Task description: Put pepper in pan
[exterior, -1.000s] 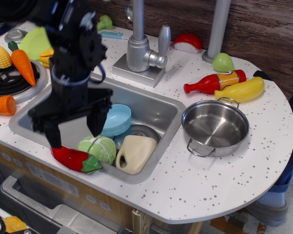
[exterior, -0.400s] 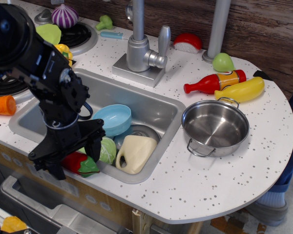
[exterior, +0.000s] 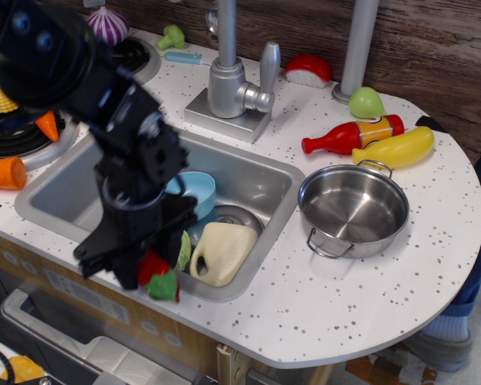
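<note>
My black gripper (exterior: 148, 265) hangs over the front edge of the sink (exterior: 248, 180). It is shut on the red pepper (exterior: 154, 269), whose green stem cap (exterior: 165, 285) sticks out below the fingers. Most of the pepper is hidden behind the gripper. The shiny steel pan (exterior: 353, 210) with two loop handles stands empty on the counter to the right of the sink, well apart from the gripper.
In the sink lie a light-blue bowl (exterior: 196, 191), a green cabbage (exterior: 183, 250) and a cream jug (exterior: 220, 253). A tap (exterior: 228, 76) stands behind the sink. A red bottle (exterior: 353, 134) and a yellow fruit (exterior: 394, 148) lie behind the pan. Carrots (exterior: 4, 172) and corn (exterior: 0, 96) are on the left.
The gripper has moved to the right along the sink's front edge, with the pepper gripped and lifted off the sink's rim. The pan has not moved.
</note>
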Controlling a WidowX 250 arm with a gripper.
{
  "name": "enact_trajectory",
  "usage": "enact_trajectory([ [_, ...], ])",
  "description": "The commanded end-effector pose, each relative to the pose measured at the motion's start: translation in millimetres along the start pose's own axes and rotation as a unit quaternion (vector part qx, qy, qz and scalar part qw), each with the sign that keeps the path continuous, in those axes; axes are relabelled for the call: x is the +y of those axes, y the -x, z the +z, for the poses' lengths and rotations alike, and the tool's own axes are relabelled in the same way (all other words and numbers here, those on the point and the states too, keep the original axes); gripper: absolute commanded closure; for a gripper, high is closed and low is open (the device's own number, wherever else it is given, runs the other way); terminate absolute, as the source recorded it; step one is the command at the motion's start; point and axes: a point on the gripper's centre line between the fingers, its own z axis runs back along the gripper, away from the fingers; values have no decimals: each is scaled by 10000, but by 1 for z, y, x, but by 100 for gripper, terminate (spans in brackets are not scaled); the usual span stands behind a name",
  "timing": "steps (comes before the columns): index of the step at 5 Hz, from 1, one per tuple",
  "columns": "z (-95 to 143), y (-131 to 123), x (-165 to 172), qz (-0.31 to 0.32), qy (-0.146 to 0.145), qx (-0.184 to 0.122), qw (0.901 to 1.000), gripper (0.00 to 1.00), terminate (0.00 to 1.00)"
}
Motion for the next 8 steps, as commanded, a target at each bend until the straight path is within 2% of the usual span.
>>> enact_trajectory([
  [1,55,29,-55,-63,115,-150,9998,100,0],
  [2,69,45,-103,-63,197,-184,9996,100,0],
  [3,57,53,-149,-316,484,-532,9969,100,0],
  [4,46,50,-174,-653,719,-507,9940,100,0],
  [5,34,55,-193,-1026,1162,-653,9857,0,0],
  [7,34,55,-193,-1026,1162,-653,9857,0,0],
  [8,34,55,-193,-1026,1162,-653,9857,0,100],
])
